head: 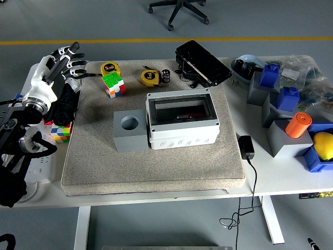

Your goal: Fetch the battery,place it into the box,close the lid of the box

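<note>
Fingers (73, 58) on the left hand (56, 66) are spread, holding nothing, well left of the battery (166, 76) beside the tape measure (149, 78). Reaching across could nudge the cube (113, 84) or tip it, short of the box (182, 119).

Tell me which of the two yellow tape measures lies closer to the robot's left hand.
The tape measure behind the Rubik's cube, near the mat's far-left corner. The other tape measure sits further right, beside the small black battery. The left hand is open.

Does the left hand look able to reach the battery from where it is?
Probably yes. The left hand is open and empty, and the battery stands uncovered beyond the cube and two tape measures, which it could pass above.
</note>
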